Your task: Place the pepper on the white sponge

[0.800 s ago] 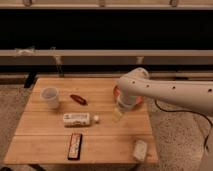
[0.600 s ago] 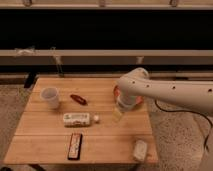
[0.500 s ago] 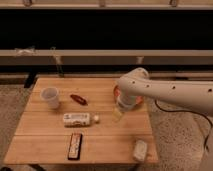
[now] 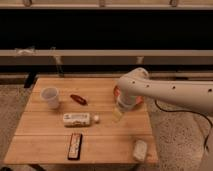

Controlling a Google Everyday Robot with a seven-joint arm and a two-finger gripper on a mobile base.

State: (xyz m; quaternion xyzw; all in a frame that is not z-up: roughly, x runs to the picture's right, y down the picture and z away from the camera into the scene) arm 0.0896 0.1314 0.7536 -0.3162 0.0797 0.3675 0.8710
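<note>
Hanging above the table, right of centre, the gripper is observed; whether it is open or closed cannot be told. The pepper is found well apart from it, toward the view's left, untouched. The white sponge is located by the front edge, lower right of it.

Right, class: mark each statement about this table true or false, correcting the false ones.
1. The pepper lies on the white sponge. False: it lies on the table beside the white cup; the sponge sits alone at the near right corner.
2. The bottle lies on its side. True.
3. The claw is over the pepper. False: it hangs right of the bottle, apart from the pepper.
4. The black-and-red bar lies nearer the front edge than the bottle. True.
</note>
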